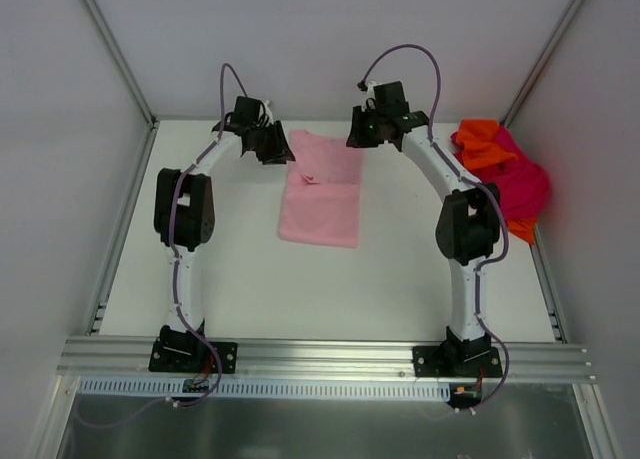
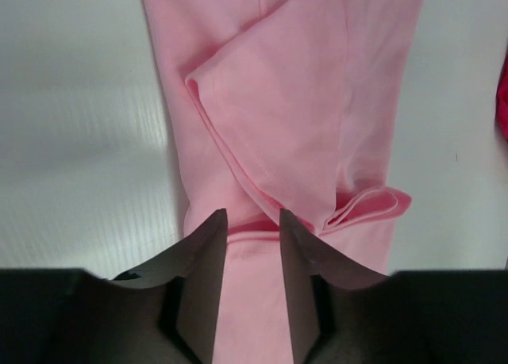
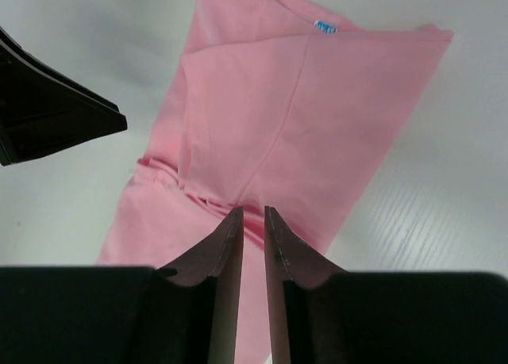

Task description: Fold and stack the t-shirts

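Top external, pink t-shirt (image 1: 320, 204): folded into a long panel in the middle of the table (image 1: 250, 279), its long axis running from the arm bases toward the far wall.
Top external, grippers: the left gripper (image 1: 272, 147) is at the panel's far left corner and the right gripper (image 1: 368, 131) at its far right corner. Neither is clearly nearer, and the cloth lies toward the bases from both.
Top external, heap: the orange t-shirt (image 1: 480, 144) and magenta t-shirt (image 1: 525, 184) are bunched unfolded at the right edge, near the right arm.
Left wrist, jaws: a little spread and empty, with pink cloth below and a sleeve folded across it.
Right wrist, jaws: a narrow gap with nothing pinched; the pink panel stretches away beneath.
Right wrist, writing: a blue neck tag (image 3: 324, 27) at the collar, print too small to read.
Next move, judged: a crosswise fold would carry the far end toward the bases, using both arms together.
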Available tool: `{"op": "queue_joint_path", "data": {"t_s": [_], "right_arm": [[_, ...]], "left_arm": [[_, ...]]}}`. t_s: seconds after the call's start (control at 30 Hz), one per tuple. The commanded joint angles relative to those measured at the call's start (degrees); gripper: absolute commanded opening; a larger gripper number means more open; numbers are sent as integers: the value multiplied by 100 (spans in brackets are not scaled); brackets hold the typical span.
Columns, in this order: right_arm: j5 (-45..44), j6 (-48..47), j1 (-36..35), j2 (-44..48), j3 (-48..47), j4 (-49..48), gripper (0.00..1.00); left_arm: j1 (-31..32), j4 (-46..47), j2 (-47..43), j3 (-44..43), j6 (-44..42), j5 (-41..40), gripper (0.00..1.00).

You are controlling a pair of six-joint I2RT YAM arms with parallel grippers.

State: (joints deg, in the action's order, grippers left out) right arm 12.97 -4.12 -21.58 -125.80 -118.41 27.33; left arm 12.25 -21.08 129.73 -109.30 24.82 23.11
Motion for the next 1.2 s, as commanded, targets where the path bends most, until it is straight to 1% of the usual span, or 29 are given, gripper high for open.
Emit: {"op": "queue_joint_path", "data": {"t_s": [0.0, 0.03, 0.07, 0.1, 0.13, 0.17, 0.23, 0.3, 0.4, 0.53, 0.6, 0.7, 0.93, 1.07, 1.1, 1.17], "right_arm": [[329, -168, -39, 871, 605, 150, 20], [329, -116, -39, 986, 852, 80, 19], [390, -98, -48, 1231, 1124, 10, 17], [425, -72, -48, 1346, 1719, -235, 17], [443, -45, -56, 1452, 2003, -376, 17], [460, 16, -56, 1522, 2250, -500, 16], [434, 51, -65, 1532, 2637, -615, 14], [434, 104, -65, 1331, 2744, -641, 13], [373, 148, -65, 1032, 2762, -676, 11], [153, 166, -65, 776, 2665, -729, 11], [144, 148, -65, 680, 2525, -721, 11], [118, 148, -65, 434, 2244, -694, 11], [-146, -115, -65, -146, 1471, -457, 11], [-198, -238, -56, -314, 961, -282, 11], [-225, -264, -48, -296, 699, -238, 12], [-155, -274, -21, -235, 382, -53, 12]], "left_arm": [[-47, -362, -825, 398, -311, 132, 36], [-47, -292, -1157, 626, -302, 149, 39], [-39, -187, -1335, 1151, -241, 184, 41], [-39, 66, -1484, 1417, -215, 228, 41], [-39, 191, -1764, 1663, -179, 281, 41], [-30, 296, -1872, 2066, -153, 299, 41], [-30, 525, -2004, 2490, -91, 360, 40], [-21, 640, -1970, 2650, -4, 544, 34], [31, 728, -1724, 2720, 76, 589, 28], [67, 825, -1284, 2580, 128, 563, 26], [67, 807, -1153, 2484, 102, 563, 24], [58, 738, -915, 2238, 32, 484, 24], [58, 544, -256, 1334, -117, 370, 24], [32, 289, -176, 902, -381, 98, 25], [23, 141, -202, 753, -425, 71, 26], [14, -71, -343, 621, -583, 62, 32]]}}
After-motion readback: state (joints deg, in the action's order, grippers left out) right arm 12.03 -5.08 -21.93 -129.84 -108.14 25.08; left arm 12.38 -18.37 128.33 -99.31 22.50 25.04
